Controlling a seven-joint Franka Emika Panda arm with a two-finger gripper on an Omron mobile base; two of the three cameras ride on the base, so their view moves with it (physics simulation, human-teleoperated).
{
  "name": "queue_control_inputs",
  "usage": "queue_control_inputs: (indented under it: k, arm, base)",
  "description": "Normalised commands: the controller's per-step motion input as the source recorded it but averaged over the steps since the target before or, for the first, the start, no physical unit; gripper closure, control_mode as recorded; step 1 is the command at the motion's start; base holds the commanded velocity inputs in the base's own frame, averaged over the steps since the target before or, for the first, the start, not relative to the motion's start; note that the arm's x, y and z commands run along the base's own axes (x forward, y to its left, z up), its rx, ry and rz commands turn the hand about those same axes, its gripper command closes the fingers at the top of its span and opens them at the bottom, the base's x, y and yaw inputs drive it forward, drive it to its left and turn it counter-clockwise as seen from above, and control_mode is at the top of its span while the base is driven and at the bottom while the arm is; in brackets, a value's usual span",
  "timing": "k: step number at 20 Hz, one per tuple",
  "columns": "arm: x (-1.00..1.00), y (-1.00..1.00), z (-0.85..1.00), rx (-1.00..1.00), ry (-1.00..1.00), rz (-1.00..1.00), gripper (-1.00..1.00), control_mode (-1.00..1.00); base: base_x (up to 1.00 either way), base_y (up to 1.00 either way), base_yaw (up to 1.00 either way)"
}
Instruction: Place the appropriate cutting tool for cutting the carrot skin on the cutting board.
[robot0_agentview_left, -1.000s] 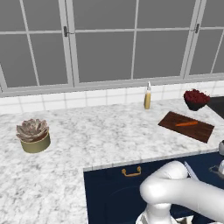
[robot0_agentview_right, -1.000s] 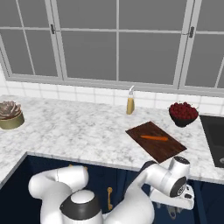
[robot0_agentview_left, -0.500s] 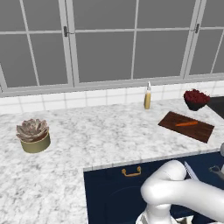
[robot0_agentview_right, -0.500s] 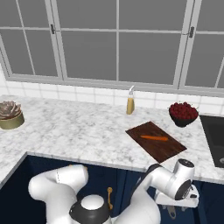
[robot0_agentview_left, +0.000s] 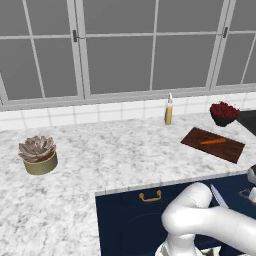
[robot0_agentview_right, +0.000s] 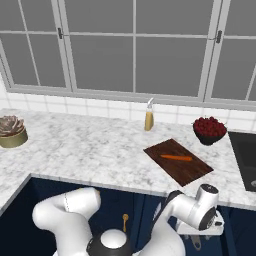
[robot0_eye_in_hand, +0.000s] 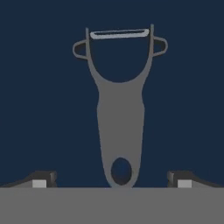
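Left base view: the carrot (robot0_agentview_left: 213, 141) lies on the cutting board (robot0_agentview_left: 200, 138) on the marble tabletop (robot0_agentview_left: 125, 150), a knife blade (robot0_agentview_left: 218, 196) lower down.

Right base view: the board sits beside a bowl of red fruit (robot0_agentview_right: 210, 130).

Hand view: the claw (robot0_eye_in_hand: 112, 179) is spread wide, with the peeler (robot0_eye_in_hand: 120, 109) lying between its fingertips (robot0_eye_in_hand: 43, 178), ungripped, on a dark blue surface (robot0_eye_in_hand: 39, 96).

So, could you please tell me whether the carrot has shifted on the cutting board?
No: the carrot lies mid cutting board, as before.
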Motion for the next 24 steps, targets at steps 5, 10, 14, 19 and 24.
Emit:
queue_control_inputs:
  k: [5, 10, 14, 19, 24]
  arm:
    - [0.31, 0.0, -0.26, 0.0, 0.0, 0.01, -1.0, -1.0]
    - [0.0, 0.0, -0.32, 0.0, 0.0, 0.01, -1.0, -1.0]
    - [0.0, 0.0, -0.46, 0.0, 0.0, 0.02, -1.0, -1.0]
    - [0.0, 0.0, -0.38, 0.0, 0.0, 0.02, 1.0, -1.0]
    - [-0.44, 0.0, -0.59, 0.0, 0.0, 0.02, 1.0, -1.0]
  base:
    - [0.0, 0.0, 0.0]
    - [0.0, 0.0, 0.0]
    - [0.0, 0.0, 0.0]
    - [0.0, 0.0, 0.0]
    - [0.0, 0.0, 0.0]
